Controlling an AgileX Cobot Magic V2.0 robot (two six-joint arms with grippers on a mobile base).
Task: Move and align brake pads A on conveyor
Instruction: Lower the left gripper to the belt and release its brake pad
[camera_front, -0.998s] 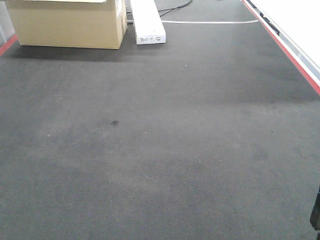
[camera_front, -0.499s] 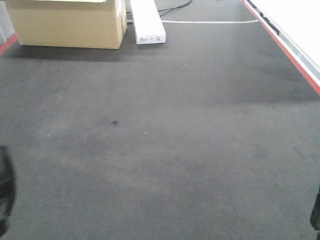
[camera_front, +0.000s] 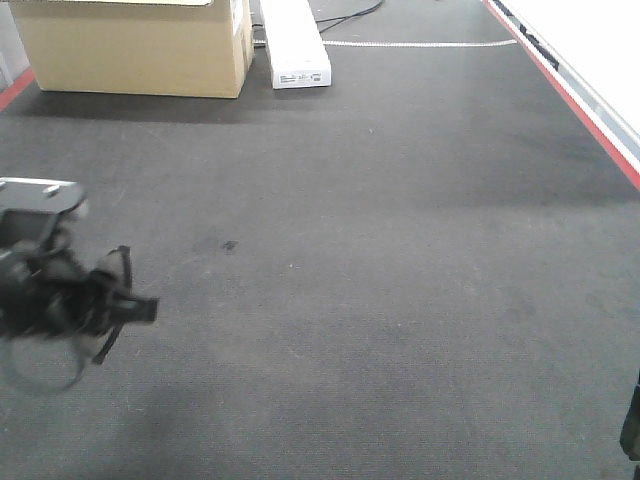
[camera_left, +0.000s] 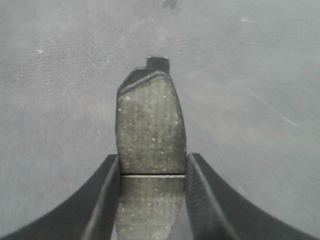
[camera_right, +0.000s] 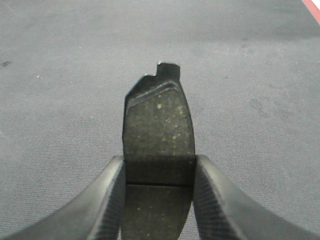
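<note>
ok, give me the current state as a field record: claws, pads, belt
left claw: shut on left brake pad
right claw: shut on right brake pad
pad pose: each sticks forward out of its claw, tab end leading
conveyor: no pads lying on it in the front view
far end: cardboard box, white box

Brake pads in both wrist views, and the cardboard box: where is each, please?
Left brake pad (camera_left: 150, 125), left wrist view, friction face above the groove.
Right brake pad (camera_right: 159, 130), right wrist view, friction face.
Cardboard box (camera_front: 130, 50), front view, front wall.
</note>
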